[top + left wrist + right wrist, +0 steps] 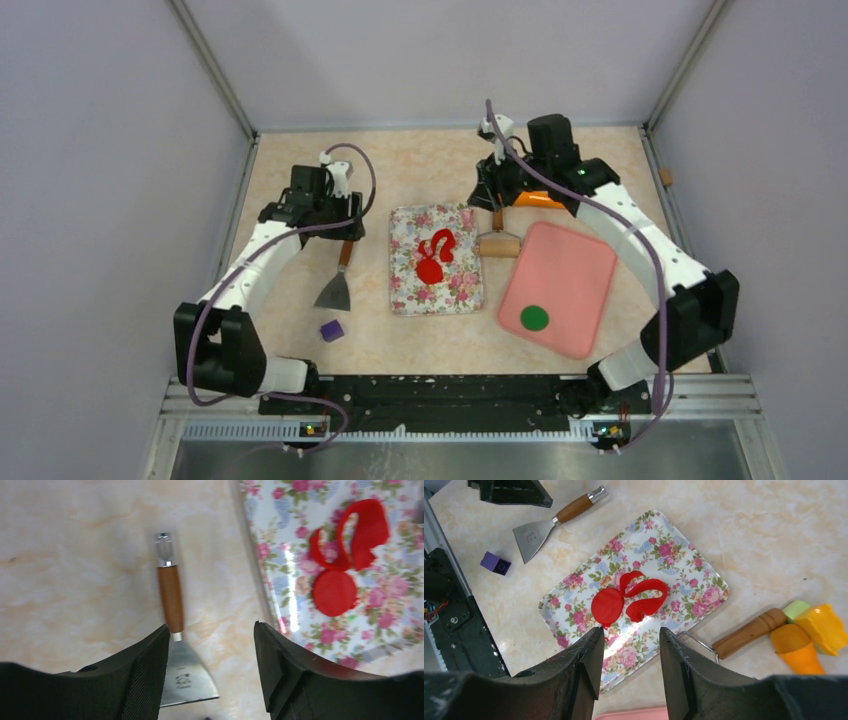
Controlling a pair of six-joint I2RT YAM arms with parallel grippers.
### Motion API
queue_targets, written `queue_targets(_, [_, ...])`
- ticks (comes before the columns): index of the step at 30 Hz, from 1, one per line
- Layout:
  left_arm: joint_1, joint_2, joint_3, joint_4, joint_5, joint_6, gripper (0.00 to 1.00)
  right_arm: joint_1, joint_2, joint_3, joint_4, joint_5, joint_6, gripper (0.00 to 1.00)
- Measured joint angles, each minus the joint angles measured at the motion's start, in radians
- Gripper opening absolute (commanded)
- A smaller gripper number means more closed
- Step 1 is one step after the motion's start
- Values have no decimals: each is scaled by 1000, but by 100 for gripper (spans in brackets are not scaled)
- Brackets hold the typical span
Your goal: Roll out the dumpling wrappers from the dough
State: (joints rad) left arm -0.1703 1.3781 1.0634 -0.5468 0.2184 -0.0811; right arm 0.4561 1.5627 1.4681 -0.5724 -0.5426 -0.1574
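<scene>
A bright red round wrapper [430, 270] lies flat on the floral tray [462, 290], touching a ragged red leftover strip [441, 243] just behind it. Both show in the left wrist view, the wrapper [334, 592] and the strip [361, 530], and in the right wrist view, the wrapper [607, 606] and the strip [644, 598]. A wooden-handled roller [498, 241] lies right of the tray; its handle [749, 632] shows in the right wrist view. My left gripper [343, 224] [211, 630] is open and empty above the scraper. My right gripper [490, 192] [631, 632] is open and empty, raised behind the roller.
A metal scraper [336, 282] [175, 630] lies left of the tray, with a small purple block [331, 329] nearer me. A pink board [575, 270] at the right carries a green disc [534, 318]. Orange and yellow plastic pieces [809, 637] lie behind the roller.
</scene>
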Motion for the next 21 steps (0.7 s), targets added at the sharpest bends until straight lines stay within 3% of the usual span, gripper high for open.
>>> queue_targets(4, [14,9,4,-41,-124,101,65,0,-134,-49,0,41,-4,47])
queue_targets(9, [22,156,43,-87,-214,157,62,0,-171,-90,-24,91,2,49])
queue_targets(21, [26,275,31,-98,-192,216,56,-9,-225,-128,-49,182,12,50])
